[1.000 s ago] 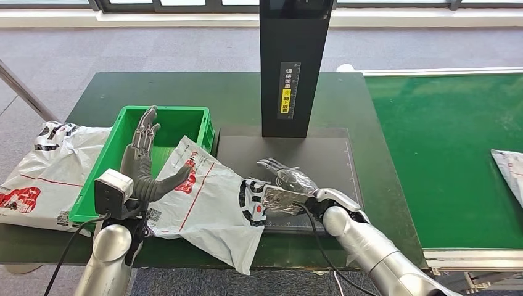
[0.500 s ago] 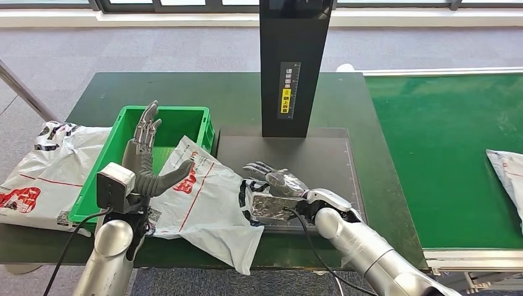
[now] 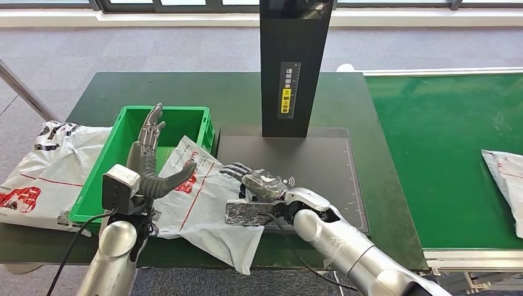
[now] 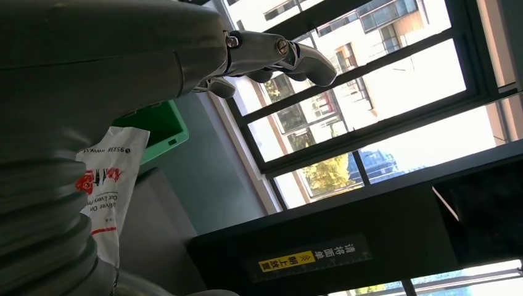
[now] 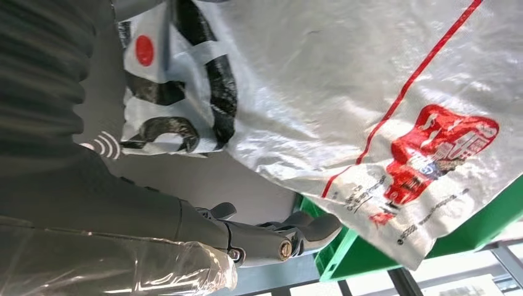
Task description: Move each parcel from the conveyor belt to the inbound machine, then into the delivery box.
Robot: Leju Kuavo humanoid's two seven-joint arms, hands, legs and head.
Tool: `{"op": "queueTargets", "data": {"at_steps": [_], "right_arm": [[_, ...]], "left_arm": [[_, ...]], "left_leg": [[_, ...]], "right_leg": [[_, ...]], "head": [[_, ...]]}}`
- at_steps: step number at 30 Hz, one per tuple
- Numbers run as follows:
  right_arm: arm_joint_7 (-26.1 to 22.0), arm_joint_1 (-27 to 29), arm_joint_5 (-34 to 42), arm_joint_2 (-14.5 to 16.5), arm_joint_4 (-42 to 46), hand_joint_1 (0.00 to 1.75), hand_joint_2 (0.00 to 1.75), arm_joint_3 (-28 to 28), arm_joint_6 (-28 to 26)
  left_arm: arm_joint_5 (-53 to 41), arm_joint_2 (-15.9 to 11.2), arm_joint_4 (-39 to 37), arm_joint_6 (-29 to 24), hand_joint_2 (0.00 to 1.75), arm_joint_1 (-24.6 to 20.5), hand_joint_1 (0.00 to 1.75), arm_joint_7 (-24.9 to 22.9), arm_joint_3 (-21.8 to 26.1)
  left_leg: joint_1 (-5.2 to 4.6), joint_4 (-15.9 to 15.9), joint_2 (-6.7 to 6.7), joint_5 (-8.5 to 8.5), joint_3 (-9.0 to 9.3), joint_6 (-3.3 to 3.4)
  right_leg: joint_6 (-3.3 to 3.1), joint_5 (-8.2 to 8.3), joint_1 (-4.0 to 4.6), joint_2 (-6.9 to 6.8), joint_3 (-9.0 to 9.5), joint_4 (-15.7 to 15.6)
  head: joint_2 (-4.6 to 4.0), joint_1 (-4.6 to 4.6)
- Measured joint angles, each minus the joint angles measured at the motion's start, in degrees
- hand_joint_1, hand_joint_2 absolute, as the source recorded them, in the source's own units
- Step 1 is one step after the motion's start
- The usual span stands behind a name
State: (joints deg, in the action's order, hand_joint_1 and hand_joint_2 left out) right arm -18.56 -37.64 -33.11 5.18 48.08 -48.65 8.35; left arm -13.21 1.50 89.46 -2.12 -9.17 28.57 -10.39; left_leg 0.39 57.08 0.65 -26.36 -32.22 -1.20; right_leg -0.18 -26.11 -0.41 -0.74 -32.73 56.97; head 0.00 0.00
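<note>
A white parcel (image 3: 203,206) with red print lies tilted, its upper end over the right rim of the green delivery box (image 3: 117,154) and its lower end past the table's front edge. My right hand (image 3: 253,185) hovers with fingers stretched out above the parcel's black-printed right end, at the left edge of the inbound machine's black plate (image 3: 314,163). My left hand (image 3: 149,163) is raised over the box, fingers spread upward, thumb near the parcel's upper edge. In the right wrist view the parcel (image 5: 345,92) lies just past my fingers (image 5: 277,237).
The machine's black tower (image 3: 293,61) stands behind the plate. A second parcel (image 3: 506,185) lies at the right edge of the green conveyor belt (image 3: 444,142). Another white parcel (image 3: 43,172) lies on the table left of the box.
My right hand has moved left above the plate to over the parcel's right end. The parcel on the belt has come further left into view. My left hand has shifted slightly.
</note>
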Motion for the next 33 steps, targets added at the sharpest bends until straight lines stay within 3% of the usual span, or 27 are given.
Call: {"op": "queueTargets", "data": {"at_steps": [10, 15, 16, 19, 20, 33], "right_arm": [[1.9, -2.1, -3.4, 3.8, -7.9, 0.00, 1.75, -5.5, -3.3], [2.8, -2.5, -6.9, 5.7, -11.9, 0.12, 1.75, -8.4, -3.5], [2.9, -2.5, -7.4, 6.1, -12.6, 0.38, 1.75, -9.0, -3.5], [3.2, -2.7, -8.1, 6.9, -14.2, 1.58, 1.75, -10.4, -3.5], [3.2, -2.7, -8.2, 7.1, -14.7, 1.73, 1.75, -10.5, -3.5], [3.7, -4.4, -9.1, 8.2, -17.3, 1.75, 1.75, -12.5, -4.3]], "left_arm": [[0.0, 0.1, -0.6, 0.0, 1.75, -0.2, 0.00, 0.0, -0.5], [0.1, 0.1, -1.2, 0.0, 1.75, -1.0, 0.00, 0.0, -0.7], [0.2, 0.1, -1.3, 0.0, 1.75, -1.1, 0.00, 0.0, -0.8], [0.2, 0.1, -1.6, 0.0, 1.75, -1.2, 0.00, 0.0, -1.2], [0.2, 0.1, -1.7, 0.0, 1.75, -1.2, 0.00, 0.0, -1.2], [-0.7, 0.5, -1.3, -0.4, 1.75, -0.6, 0.00, -0.5, -1.6]], "left_leg": [[0.00, 0.0, 0.00, 0.00, 0.00, 0.00], [0.00, 0.0, 0.00, 0.00, 0.00, 0.00], [0.00, 0.0, 0.00, 0.00, 0.00, 0.00], [0.00, 0.0, 0.00, 0.00, 0.01, -0.01], [0.00, 0.0, 0.01, 0.00, 0.01, -0.01], [0.00, 0.0, 0.01, 0.01, 0.01, -0.01]], "right_leg": [[0.00, 0.00, 0.00, 0.01, 0.00, 0.0], [0.00, 0.00, 0.00, 0.02, -0.01, 0.0], [0.00, 0.00, 0.00, 0.02, -0.01, 0.0], [0.00, 0.00, 0.00, 0.02, -0.01, 0.0], [0.00, 0.00, 0.00, 0.02, -0.01, 0.0], [0.00, 0.01, 0.00, 0.01, 0.01, 0.0]], "head": [[0.00, 0.01], [0.00, 0.00], [0.00, 0.00], [0.00, 0.00], [0.00, 0.01], [0.00, 0.00]]}}
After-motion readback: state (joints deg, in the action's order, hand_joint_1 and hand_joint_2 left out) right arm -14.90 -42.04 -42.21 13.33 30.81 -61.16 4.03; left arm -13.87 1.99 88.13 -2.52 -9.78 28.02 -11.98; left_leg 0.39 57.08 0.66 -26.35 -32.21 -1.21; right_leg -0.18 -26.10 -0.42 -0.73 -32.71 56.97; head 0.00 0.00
